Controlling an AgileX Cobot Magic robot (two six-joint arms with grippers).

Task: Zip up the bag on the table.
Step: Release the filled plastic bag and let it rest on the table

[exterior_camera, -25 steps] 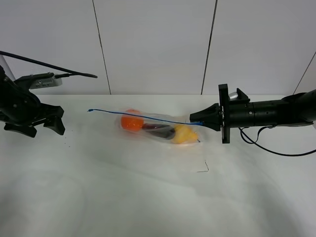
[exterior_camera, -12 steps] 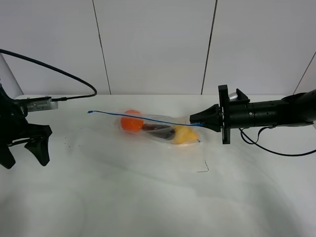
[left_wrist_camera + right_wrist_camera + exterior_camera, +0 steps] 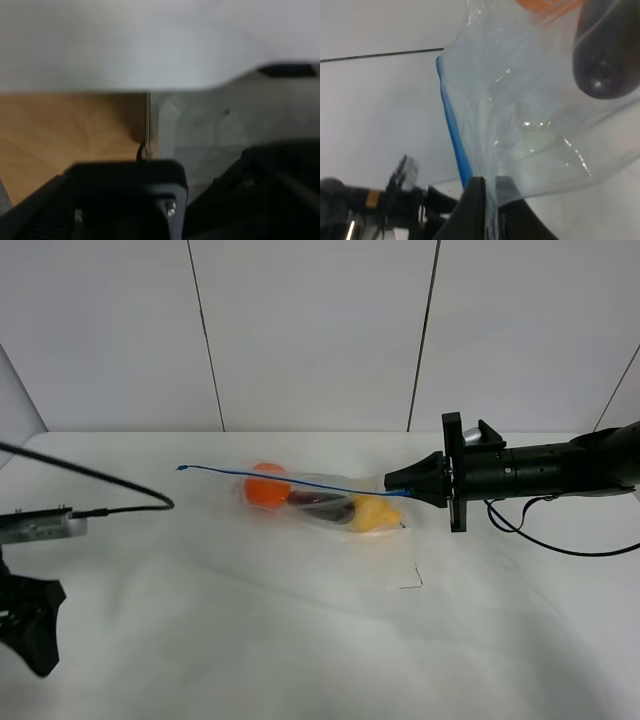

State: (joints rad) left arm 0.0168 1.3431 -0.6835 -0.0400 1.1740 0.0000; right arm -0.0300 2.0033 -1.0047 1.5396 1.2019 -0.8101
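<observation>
The clear bag (image 3: 330, 502) lies on the white table (image 3: 300, 640) at centre, with an orange, a dark and a yellow item inside. Its blue zipper strip (image 3: 290, 478) runs from the far left tip to my right gripper (image 3: 398, 483). The right gripper is shut on the bag's right end. In the right wrist view its fingertips (image 3: 475, 200) pinch the plastic beside the blue strip (image 3: 451, 130). My left gripper (image 3: 30, 625) hangs low at the table's left edge, far from the bag, fingers spread and empty. The left wrist view shows only blurred gripper parts, floor and the table edge.
The right arm's black cable (image 3: 560, 545) loops on the table at the right. The left arm's cable (image 3: 120, 502) arcs over the left side. A small dark mark (image 3: 412, 582) sits in front of the bag. A panelled wall stands behind.
My left arm has swung down from beside the table's left side to the lower left corner of the view. The right gripper and the bag have not moved.
</observation>
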